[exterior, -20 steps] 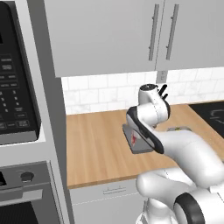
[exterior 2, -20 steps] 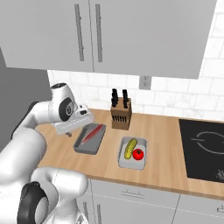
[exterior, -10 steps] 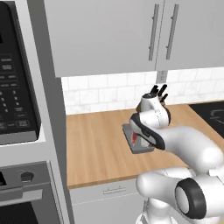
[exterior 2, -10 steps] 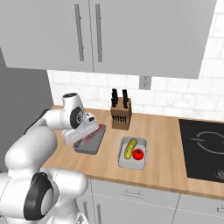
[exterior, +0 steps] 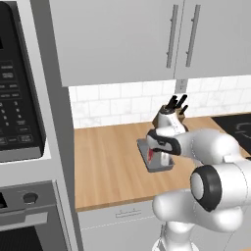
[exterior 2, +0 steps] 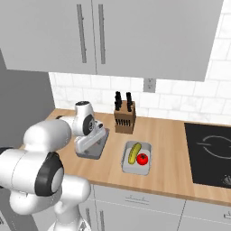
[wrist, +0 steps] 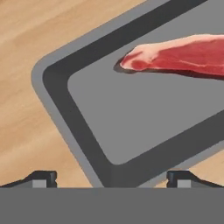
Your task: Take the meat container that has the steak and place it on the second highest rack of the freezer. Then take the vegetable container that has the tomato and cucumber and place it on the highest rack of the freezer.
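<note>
Meat container [wrist: 131, 127] with the steak [wrist: 183, 54] lying flat on the wooden counter [exterior: 108, 157], left of the vegetable container [exterior 2: 136, 158] and near the knife block [exterior 2: 124, 118]. The gripper [wrist: 111, 179], jaws wide apart and holding nothing, hovers above the tray's near rim, presumably to clamp it; the arm reaches forward, hand pitched downward.
</note>
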